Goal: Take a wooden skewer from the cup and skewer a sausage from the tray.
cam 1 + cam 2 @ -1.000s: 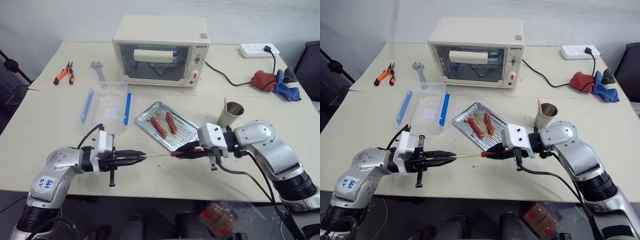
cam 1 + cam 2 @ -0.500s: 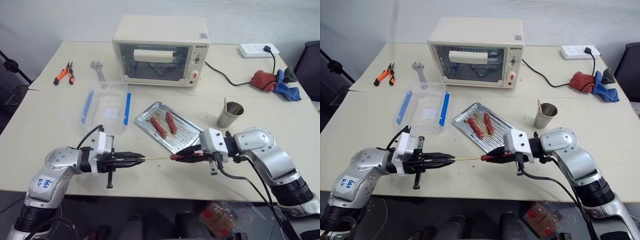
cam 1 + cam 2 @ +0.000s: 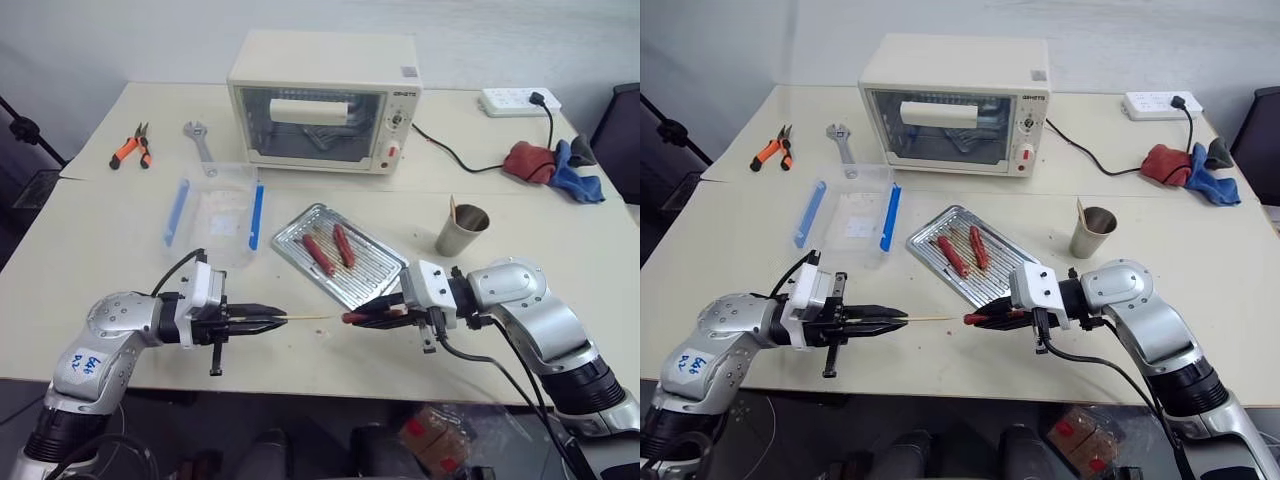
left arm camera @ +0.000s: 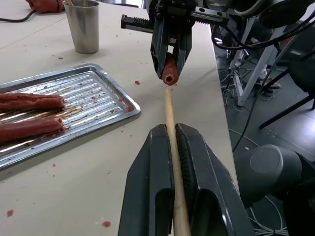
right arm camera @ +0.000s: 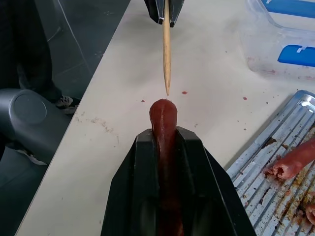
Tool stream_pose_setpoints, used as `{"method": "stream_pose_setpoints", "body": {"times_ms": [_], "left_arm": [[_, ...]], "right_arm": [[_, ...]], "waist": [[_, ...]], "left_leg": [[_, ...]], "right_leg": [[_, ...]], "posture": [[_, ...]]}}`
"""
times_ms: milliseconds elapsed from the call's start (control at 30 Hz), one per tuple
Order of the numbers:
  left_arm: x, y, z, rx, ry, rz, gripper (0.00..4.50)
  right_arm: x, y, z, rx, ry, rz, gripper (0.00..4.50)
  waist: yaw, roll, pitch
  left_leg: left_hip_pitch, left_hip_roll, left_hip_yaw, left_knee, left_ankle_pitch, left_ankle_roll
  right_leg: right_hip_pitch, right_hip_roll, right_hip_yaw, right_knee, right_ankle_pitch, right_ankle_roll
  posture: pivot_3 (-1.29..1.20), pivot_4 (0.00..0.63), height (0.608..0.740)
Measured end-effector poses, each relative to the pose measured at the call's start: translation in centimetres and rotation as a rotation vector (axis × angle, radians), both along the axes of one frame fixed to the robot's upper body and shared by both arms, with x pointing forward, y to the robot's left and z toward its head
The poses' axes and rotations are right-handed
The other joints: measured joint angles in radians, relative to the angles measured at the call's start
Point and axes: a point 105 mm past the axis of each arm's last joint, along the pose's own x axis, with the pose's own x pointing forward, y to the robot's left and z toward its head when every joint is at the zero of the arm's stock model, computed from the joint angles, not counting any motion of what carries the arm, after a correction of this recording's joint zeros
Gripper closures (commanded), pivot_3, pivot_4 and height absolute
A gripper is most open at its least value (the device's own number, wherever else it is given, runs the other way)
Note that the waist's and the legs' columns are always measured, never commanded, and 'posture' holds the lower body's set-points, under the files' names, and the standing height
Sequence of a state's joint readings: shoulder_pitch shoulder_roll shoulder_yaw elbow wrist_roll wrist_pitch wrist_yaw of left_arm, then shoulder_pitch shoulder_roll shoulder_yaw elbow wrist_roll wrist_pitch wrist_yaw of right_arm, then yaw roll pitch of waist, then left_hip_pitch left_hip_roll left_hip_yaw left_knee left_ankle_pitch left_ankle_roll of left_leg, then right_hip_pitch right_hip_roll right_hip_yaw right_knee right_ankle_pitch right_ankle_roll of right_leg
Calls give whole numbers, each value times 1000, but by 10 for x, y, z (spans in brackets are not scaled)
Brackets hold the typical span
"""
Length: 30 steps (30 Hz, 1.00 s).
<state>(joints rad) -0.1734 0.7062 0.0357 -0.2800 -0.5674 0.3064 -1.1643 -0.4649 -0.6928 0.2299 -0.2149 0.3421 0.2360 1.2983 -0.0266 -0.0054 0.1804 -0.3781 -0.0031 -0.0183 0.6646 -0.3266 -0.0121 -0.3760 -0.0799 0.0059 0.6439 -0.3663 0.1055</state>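
Note:
My left gripper [image 3: 278, 320] is shut on the wooden skewer [image 3: 310, 317], a thin pale stick held level and pointing right. Facing it, my right gripper [image 3: 358, 318] is shut on the sausage [image 5: 163, 118], whose reddish end sticks out toward the skewer. In the right wrist view the skewer's [image 5: 166, 54] point ends just short of the sausage's end. Both grippers hang over the table in front of the tray [image 3: 385, 268]. The cup [image 3: 461, 230] stands to the tray's right with a stick in it.
Two more sausages [image 3: 330, 250] lie in the tray. A clear plastic box with blue clips [image 3: 215, 212] sits to the tray's left, a toaster oven [image 3: 322, 100] behind it. Pliers [image 3: 130, 148], a wrench [image 3: 198, 138], cloths [image 3: 550, 165] and a power strip [image 3: 518, 100] lie further back.
Both grippers keep their grips and stay nearly in place, skewer point and sausage end still facing each other. The whole view has shifted slightly.

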Motion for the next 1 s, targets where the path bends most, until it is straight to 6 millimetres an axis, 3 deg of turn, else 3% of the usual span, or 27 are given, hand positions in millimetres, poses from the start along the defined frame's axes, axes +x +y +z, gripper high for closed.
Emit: {"method": "stream_pose_setpoints", "body": {"times_ms": [1000], "left_arm": [[13, -21, -2, 18, -33, -58, 4500]], "right_arm": [[3, 9, 0, -9, 1, 12, 4212]], "waist": [[0, 0, 0]], "left_leg": [[0, 0, 0, 2, 0, 0]], "right_leg": [[0, 0, 0, 2, 0, 0]], "posture": [[0, 150, 740]]}}
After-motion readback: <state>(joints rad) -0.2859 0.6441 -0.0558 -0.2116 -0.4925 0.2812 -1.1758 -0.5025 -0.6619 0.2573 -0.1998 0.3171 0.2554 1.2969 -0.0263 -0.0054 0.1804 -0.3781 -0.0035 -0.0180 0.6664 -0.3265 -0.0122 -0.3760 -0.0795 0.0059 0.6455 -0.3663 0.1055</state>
